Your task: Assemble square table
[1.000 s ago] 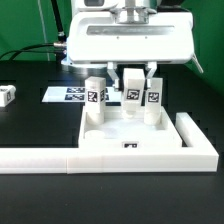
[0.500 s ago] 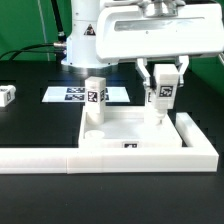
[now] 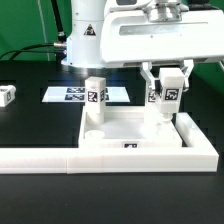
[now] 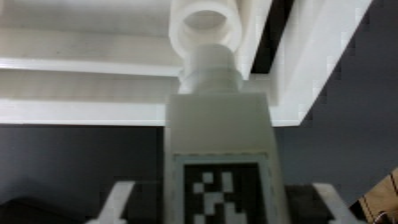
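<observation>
On the exterior view's left, a spare leg lies on the desk. An upright leg stands at the far edge of the tabletop. Further right, your tool is clamped on the held leg at the near right corner. Keep that leg vertical, centre it over the corner hole, then lower it straight and twist gently.

Bright even light, soft shadows, blurry low-resolution wrist view
</observation>
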You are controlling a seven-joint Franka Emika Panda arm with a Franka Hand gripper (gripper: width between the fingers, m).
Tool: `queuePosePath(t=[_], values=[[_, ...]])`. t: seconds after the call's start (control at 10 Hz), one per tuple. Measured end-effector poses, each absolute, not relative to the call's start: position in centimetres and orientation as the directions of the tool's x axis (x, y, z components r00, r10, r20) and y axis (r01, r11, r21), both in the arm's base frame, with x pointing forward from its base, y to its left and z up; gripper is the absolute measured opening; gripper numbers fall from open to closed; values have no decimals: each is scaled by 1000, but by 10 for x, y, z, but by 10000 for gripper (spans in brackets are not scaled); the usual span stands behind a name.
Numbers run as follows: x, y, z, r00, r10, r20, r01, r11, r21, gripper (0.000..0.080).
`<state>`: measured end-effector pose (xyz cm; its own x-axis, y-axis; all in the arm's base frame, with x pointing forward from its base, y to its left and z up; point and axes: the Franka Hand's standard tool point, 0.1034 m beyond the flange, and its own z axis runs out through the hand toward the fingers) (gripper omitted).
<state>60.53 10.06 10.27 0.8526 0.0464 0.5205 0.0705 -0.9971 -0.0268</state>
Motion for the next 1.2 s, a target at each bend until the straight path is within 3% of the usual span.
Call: queuePosePath(t=[1.2], values=[[605, 99, 80, 847, 73, 527, 89, -996, -5, 288]])
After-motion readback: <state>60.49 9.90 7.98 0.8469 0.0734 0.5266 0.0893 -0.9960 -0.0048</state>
